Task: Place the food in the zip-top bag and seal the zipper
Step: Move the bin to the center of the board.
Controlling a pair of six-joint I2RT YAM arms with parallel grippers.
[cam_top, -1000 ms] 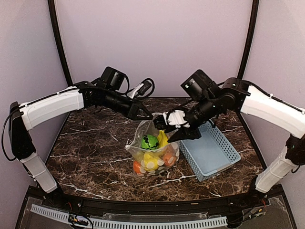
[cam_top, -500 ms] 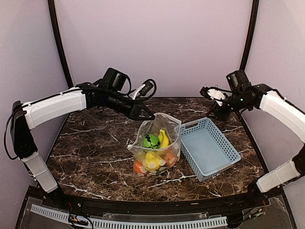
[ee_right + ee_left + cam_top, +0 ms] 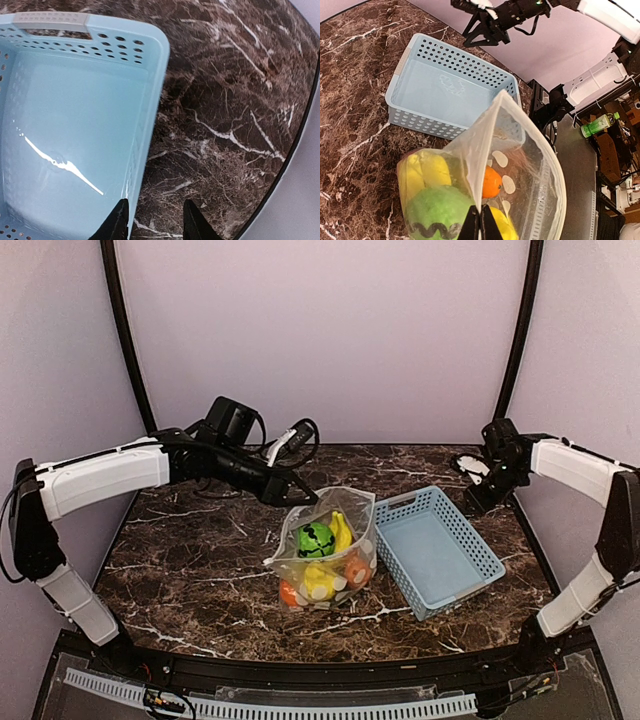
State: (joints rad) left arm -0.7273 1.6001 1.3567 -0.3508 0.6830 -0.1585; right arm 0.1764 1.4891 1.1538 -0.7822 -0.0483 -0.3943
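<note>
- The zip-top bag (image 3: 335, 525) stands near the middle of the bench (image 3: 200, 560). It bulges with the food (image 3: 316, 538): green ball, bananas and orange pieces are all inside, so filling looks done.
- The blue basket (image 3: 437, 552) sits just beside it on the right.
- The left gripper (image 3: 481, 226) has its jaws pinched tight on the bag's far rim, lifting the mouth so nothing spills.
- Farthest, the right gripper (image 3: 154, 220) hovers over the basket's far corner, jaws narrowly parted and holding nothing. Sealing probably needs it back at the mouth.
</note>
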